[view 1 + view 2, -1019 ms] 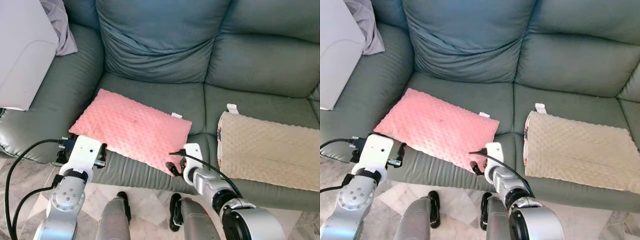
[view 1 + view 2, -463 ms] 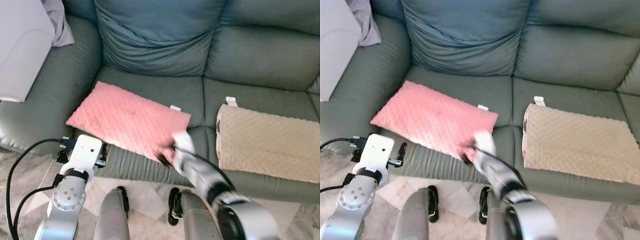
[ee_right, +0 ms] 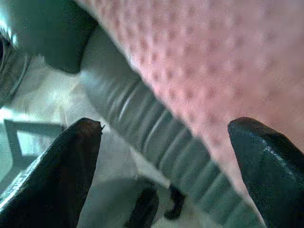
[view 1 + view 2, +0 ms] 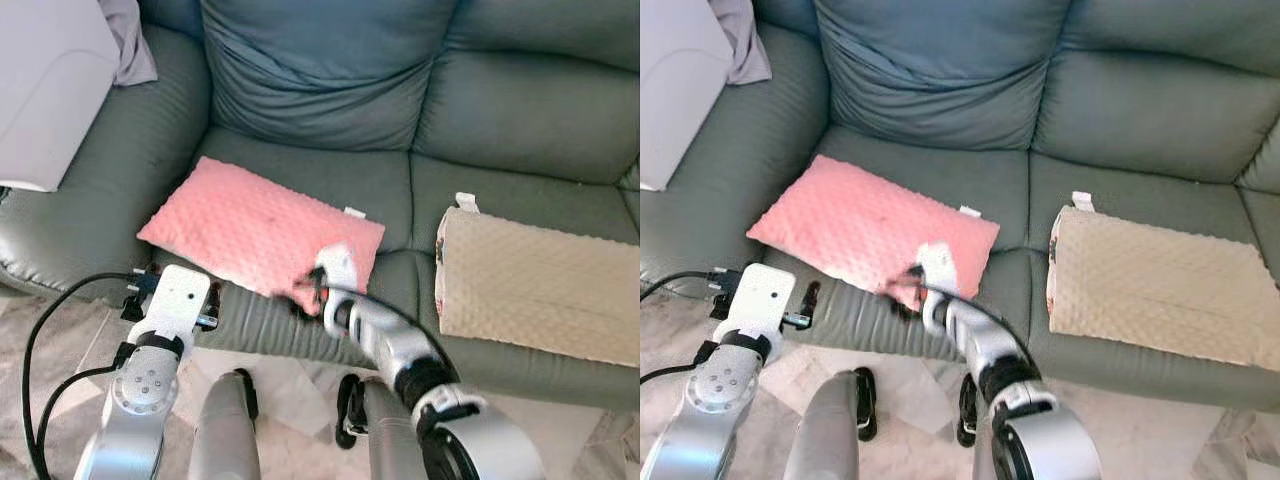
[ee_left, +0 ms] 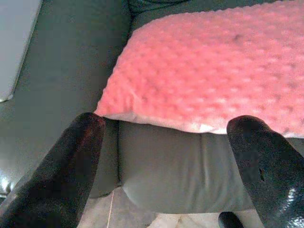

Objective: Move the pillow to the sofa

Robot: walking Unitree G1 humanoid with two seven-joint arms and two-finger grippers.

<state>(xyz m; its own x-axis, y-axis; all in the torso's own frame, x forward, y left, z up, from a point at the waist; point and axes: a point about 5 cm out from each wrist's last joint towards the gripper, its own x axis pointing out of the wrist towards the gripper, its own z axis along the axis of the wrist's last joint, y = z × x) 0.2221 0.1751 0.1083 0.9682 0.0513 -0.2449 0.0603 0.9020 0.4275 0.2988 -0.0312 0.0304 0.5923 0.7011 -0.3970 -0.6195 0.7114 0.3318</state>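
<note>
We see a grey-green leather sofa [image 4: 300,180] spanning the scene, with a large white flat-sided object [image 4: 45,90] resting on its left armrest. On the right seat lies a beige dimpled fleece pillow [image 4: 540,285]. On the left seat lies the pink dimpled fleece pillow [image 4: 250,235], set at a slant, its near long edge overhanging the front of the seat cushion. The silver right arm reaches across to this near edge; the right gripper [image 4: 310,290] sits at the pillow's front corner, blurred. In the right wrist view its two black fingers [image 3: 66,171] stand wide apart, with the pink fabric and the ribbed seat front between them and nothing clasped. The left gripper [image 4: 170,300] hangs just below the pillow's left end; in the left wrist view its fingers [image 5: 71,166] are likewise spread wide, apart from the pillow edge beyond them.
</note>
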